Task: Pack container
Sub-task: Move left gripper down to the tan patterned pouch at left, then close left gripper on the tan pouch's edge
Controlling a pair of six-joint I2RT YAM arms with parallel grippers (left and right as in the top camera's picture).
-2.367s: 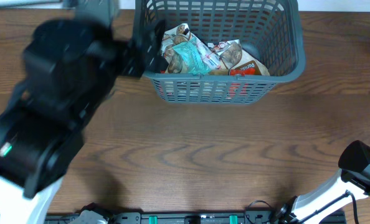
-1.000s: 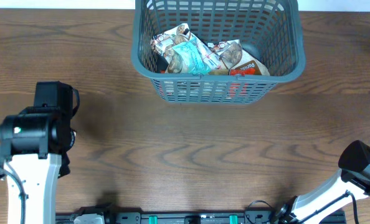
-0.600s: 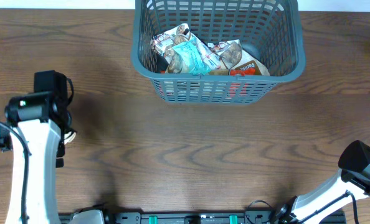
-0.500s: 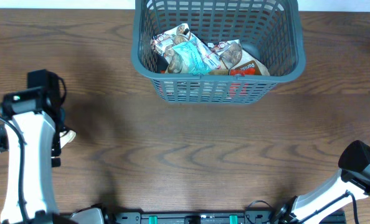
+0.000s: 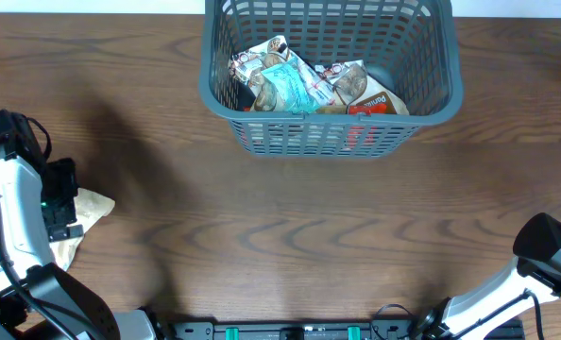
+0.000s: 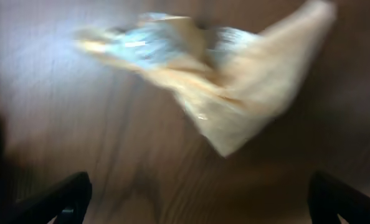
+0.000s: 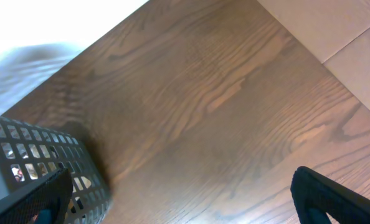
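Far left, near side: the left arm (image 5: 16, 222) is seen at the edge of the table (image 5: 290, 236), its white link and black wrist bent over the wood. The left gripper (image 6: 197, 202) is held released; its dark fingertips are seen at the two bottom corners of the wrist view, spread wide, with nothing grasped. Below and beyond them a crumpled tan packet (image 6: 228, 99) with a blue patch is seen lying on the table, heavily blurred; in the overhead view it is partly covered by the wrist. No contact between fingers and packet can be made out. The packet is well apart from the basket. Centre, far side: the grey-blue basket (image 5: 330, 116) is stood upright on the table, its far rim cut off by the top of the overhead view. Inside it snack packets (image 5: 290, 80) are heaped against the near wall, a teal one on top of brown and white ones, red print showing through the lattice. Near right corner: the right arm (image 5: 545, 247) is seen low at the table's edge. The right gripper (image 7: 185, 205) is likewise released, tips wide apart over bare wood, nothing between them; a corner of the basket is caught at the lower left of that wrist view.
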